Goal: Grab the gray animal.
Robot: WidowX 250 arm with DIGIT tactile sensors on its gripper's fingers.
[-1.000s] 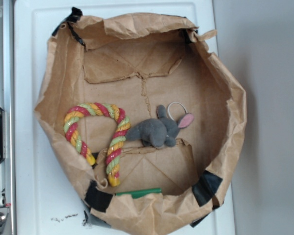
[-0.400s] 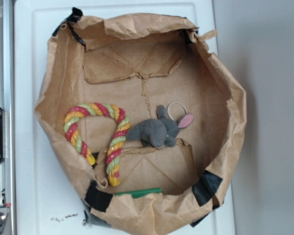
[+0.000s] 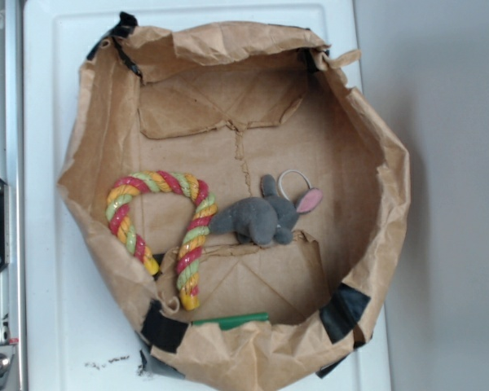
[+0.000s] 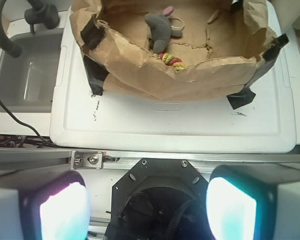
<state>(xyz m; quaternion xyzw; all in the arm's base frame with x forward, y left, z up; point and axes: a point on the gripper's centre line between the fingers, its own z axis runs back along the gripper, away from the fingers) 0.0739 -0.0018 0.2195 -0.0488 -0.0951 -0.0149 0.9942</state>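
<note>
The gripper (image 4: 147,205) gapes wide and empty at frame bottom; the gray plush mouse (image 4: 158,28) lies far above in the paper bag (image 4: 155,75)

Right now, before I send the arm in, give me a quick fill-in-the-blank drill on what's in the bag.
1. The gray animal lies inside a brown ____ bag.
2. Its tail end touches the ____ toy, twisted in red, yellow and green.
3. The inside of its ear is ____.
4. In the wrist view the gripper is far from the bag, with its two pads wide ____.

Missing words: paper; rope; pink; apart
</note>
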